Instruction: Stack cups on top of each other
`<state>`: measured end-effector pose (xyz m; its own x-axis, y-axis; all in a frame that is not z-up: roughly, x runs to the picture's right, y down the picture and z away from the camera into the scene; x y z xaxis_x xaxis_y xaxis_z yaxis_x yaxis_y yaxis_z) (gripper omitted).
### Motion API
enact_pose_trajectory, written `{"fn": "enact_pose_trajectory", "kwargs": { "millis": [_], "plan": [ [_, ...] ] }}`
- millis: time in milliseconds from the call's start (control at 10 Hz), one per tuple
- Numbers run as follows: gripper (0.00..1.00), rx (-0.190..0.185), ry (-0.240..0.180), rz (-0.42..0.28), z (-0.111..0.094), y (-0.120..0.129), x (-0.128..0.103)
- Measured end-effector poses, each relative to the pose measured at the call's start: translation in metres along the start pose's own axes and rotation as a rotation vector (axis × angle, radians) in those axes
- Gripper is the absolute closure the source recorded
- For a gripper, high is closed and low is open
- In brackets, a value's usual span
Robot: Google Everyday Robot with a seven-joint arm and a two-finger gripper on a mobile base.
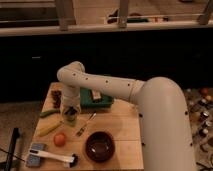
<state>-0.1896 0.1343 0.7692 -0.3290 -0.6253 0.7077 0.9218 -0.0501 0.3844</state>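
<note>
**Q:** Where was the gripper [69, 108] at this moment?

**A:** It hung at the end of the white arm [107, 89]. The arm reached in from the right, bent at an elbow over the far-left part of the wooden table [123, 127], and turned straight down. The gripper sat directly above the pale green cup [70, 118], at or just over its rim.

**Q:** Was it open, closed, or gripping something?

**A:** It was nearly closed and just starting to open. Whether it gripped something could not be told, because the gripper's tip and the top of the cup merged in the view.

**Q:** And where were the cups?

**A:** The pale green cup stood upright on the left half of the table, just left of a fork-like utensil [86, 124] that lay aslant. The darker cup could not be picked out with certainty. A small dark object [57, 97] stood at the far-left edge, beside the arm, but its kind was unclear.

**Q:** What else lay on the table?

**A:** A green box [97, 99] lay at the far side, just right of the descending arm. A wide dark brown bowl [100, 146] sat near the front edge, with an orange round fruit [60, 139] to its left. A yellowish elongated item [49, 129] and a green one [48, 113] lay left of the cup. A white-handled tool [54, 156] and a grey-blue block [35, 160] lay at the near-left corner.
</note>
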Motion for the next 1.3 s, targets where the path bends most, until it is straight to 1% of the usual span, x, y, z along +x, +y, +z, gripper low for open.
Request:
{"fn": "enact_pose_trajectory", "kwargs": {
  "millis": [600, 700, 1100, 1300],
  "plan": [
    [0.25, -0.006, -0.039, 0.013, 0.012, 0.003, 0.008],
    [0.21, -0.008, -0.044, 0.013, 0.013, 0.002, 0.009],
    [0.20, -0.015, -0.066, 0.010, 0.020, 0.000, 0.011],
    [0.20, -0.016, -0.068, 0.012, 0.021, 0.002, 0.012]
  ]
}}
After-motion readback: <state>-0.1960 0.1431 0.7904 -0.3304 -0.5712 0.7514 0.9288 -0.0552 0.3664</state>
